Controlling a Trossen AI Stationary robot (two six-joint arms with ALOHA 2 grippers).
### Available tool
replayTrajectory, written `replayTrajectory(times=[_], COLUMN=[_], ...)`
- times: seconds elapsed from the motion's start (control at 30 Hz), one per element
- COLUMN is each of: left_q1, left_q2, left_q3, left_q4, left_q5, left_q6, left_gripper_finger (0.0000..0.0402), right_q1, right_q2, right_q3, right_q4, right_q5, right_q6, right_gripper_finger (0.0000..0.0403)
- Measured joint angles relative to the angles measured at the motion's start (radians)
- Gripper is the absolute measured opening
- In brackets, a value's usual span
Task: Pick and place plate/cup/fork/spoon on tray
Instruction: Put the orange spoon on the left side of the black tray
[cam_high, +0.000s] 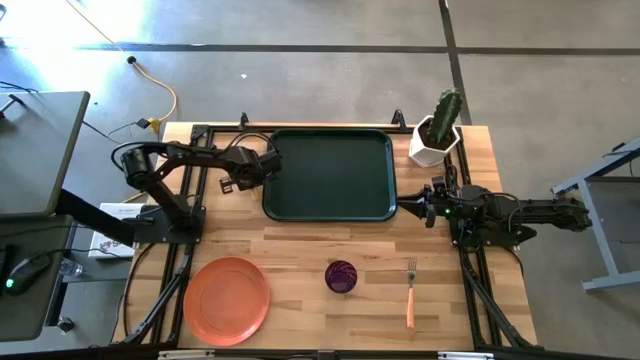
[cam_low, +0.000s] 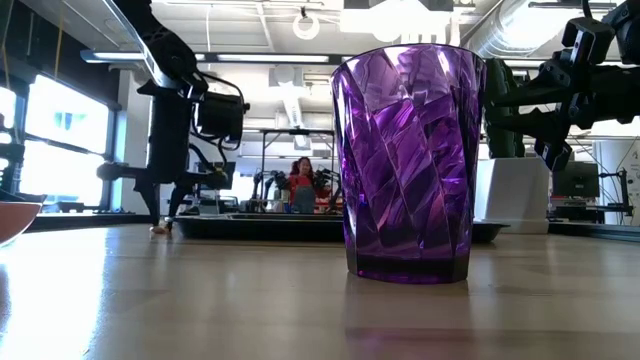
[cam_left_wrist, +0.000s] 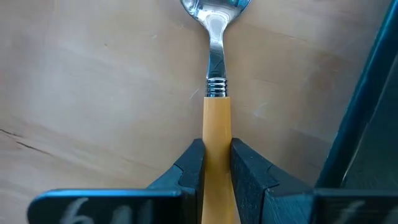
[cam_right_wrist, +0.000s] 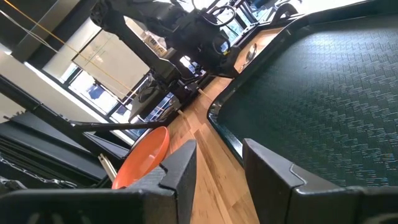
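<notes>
The left claw (cam_left_wrist: 217, 177) is pinching the orange handle of the thin silver-bowled spoon (cam_left_wrist: 214, 74) (bowl pointing straight ahead). The big dark green tray (cam_high: 330, 175) is just beside it, on its right. The right claw (cam_right_wrist: 217, 165) waits open.

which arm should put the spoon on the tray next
Left. Its tool is already shut on the spoon by the orange handle, right beside the tray's left rim. The right tool is open and empty at the tray's right side.
</notes>
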Motion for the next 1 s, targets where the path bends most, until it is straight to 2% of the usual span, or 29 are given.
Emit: replayTrajectory(times=[0.23,0.47,0.63,0.83,1.0], left_q1=[-0.007,-0.017,-0.017,-0.017,-0.021], left_q2=[-0.055,-0.137,-0.211,-0.268,-0.273], left_q3=[-0.001,0.0,0.001,0.002,0.003], left_q4=[0.0,0.094,0.214,0.345,0.386], left_q5=[-0.063,-0.061,-0.018,0.072,0.148], left_q6=[0.014,0.137,0.247,0.286,0.292], left_gripper_finger=[0.0044,0.0044,0.0044,0.0044,0.0044], right_q1=[0.0,0.0,0.0,0.0,0.0], right_q2=[0.0,0.0,0.0,0.0,0.0], right_q3=[0.0,0.0,0.0,0.0,0.0], right_q4=[0.0,0.0,0.001,0.002,0.002], right_q5=[0.0,0.003,0.024,0.026,0.026], right_q6=[0.0,0.0,0.0,0.002,0.003], right_gripper_finger=[0.0122,0.0122,0.0122,0.0122,0.0122])
